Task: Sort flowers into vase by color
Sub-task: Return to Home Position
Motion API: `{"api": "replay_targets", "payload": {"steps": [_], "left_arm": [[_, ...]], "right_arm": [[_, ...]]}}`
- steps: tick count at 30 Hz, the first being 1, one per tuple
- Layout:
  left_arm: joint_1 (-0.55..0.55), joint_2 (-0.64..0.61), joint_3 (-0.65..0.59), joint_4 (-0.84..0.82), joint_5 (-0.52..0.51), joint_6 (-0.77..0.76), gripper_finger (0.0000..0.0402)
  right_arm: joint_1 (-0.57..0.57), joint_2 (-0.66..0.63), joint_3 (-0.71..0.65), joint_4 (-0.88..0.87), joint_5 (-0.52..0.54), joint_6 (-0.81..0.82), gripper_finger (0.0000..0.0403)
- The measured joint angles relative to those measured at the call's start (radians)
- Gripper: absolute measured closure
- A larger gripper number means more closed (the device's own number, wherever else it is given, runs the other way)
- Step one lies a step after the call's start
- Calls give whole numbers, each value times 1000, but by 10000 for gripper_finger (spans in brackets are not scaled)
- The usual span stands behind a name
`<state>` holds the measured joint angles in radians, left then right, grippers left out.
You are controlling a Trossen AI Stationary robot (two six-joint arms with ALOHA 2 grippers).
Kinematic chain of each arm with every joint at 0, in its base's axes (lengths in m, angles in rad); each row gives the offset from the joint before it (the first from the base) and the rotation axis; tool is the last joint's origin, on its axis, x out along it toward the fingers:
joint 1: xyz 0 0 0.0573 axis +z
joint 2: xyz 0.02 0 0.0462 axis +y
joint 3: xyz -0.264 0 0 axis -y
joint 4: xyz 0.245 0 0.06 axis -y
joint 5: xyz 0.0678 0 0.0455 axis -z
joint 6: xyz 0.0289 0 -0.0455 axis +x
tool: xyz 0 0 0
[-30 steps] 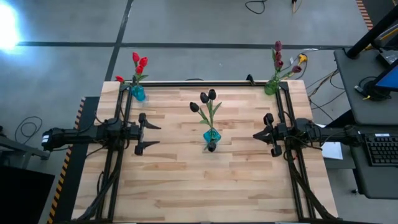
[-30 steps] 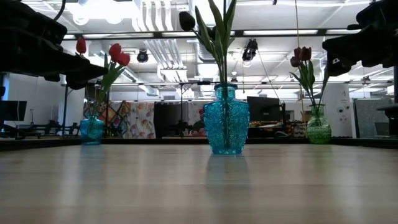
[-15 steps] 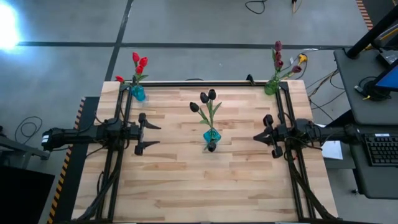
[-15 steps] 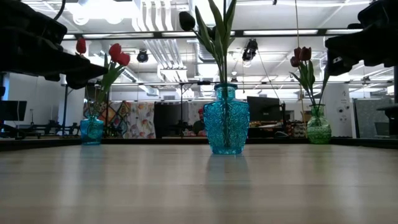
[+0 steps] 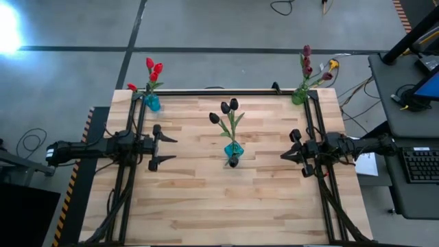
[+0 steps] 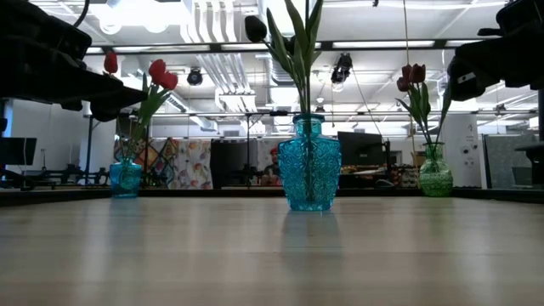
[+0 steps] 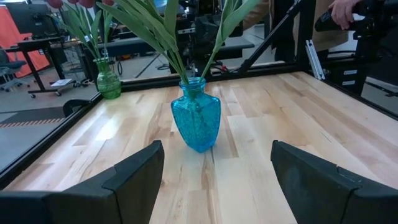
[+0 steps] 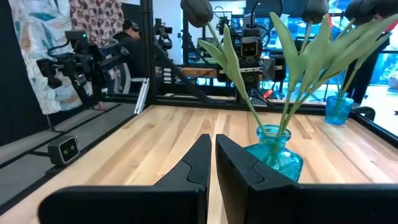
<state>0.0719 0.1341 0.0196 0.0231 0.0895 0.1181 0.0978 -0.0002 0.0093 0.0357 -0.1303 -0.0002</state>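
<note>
Flanking the centre turquoise glass vase (image 5: 232, 149) of black artificial tulips (image 5: 225, 108), the spread-fingered left gripper (image 5: 171, 149) at mid-left and closed-fingered right gripper (image 5: 287, 154) at mid-right could topple it by swinging inward.

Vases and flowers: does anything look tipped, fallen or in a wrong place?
Nothing stands out. All three vases stand upright: the left vase holds red flowers, the middle vase black flowers, the right vase maroon flowers. No flower lies on the table. The left gripper and right gripper wait at its sides.
</note>
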Motion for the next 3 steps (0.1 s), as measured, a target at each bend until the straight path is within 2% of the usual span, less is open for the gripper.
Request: {"api": "replay_targets", "payload": {"steps": [3], "left_arm": [[0, 0, 0, 0, 0, 0, 121]], "right_arm": [[0, 0, 0, 0, 0, 0, 385]]}}
